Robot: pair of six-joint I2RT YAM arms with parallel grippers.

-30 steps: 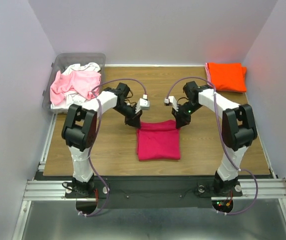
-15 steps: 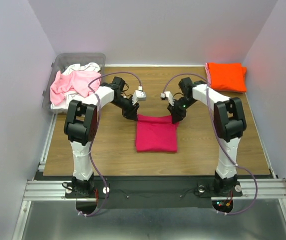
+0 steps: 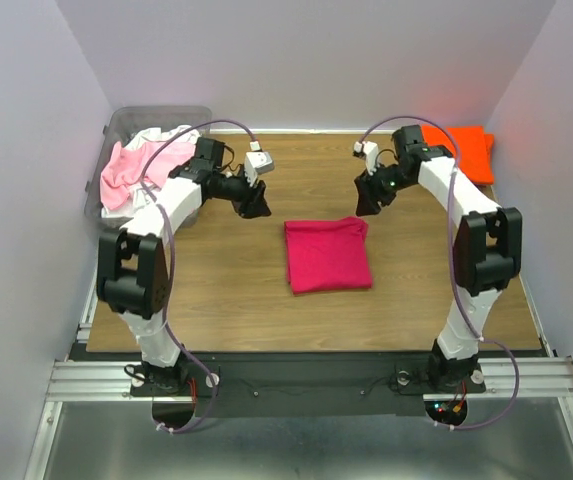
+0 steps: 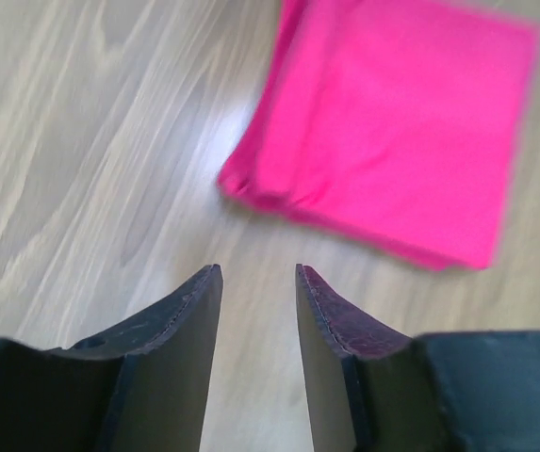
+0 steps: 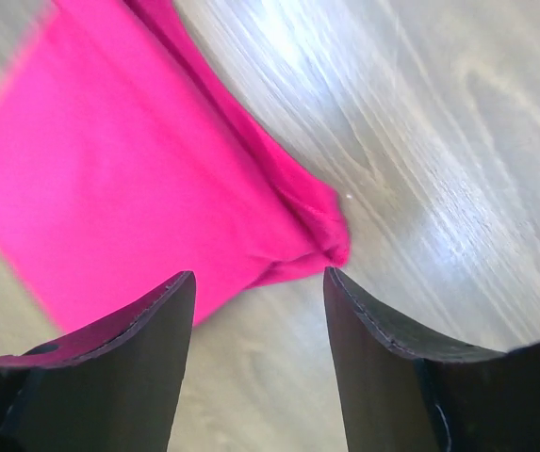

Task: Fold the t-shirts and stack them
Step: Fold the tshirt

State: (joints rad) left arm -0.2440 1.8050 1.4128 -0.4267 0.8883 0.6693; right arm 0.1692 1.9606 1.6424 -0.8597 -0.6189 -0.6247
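Wrist views: left gripper (image 4: 258, 273) and right gripper (image 5: 258, 278), both parted and empty, near the folded magenta t-shirt (image 4: 392, 122) (only overhead shows the orange t-shirt (image 3: 471, 155) and bin (image 3: 161, 110)).

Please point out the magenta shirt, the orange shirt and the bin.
magenta shirt (image 3: 328, 256): top view, middle of the folded cloth
orange shirt (image 3: 474, 150): top view, its right half
bin (image 3: 146, 113): top view, far rim

I view a deep magenta shirt (image 3: 328, 255) on a brown wood-grain table (image 3: 226, 290), a bright orange shirt (image 3: 463, 150), a pale pink shirt (image 3: 126, 170) and a white shirt (image 3: 151, 135) in a clear greyish bin (image 3: 156, 111). My arms (image 3: 171, 205) are white, with black joints.
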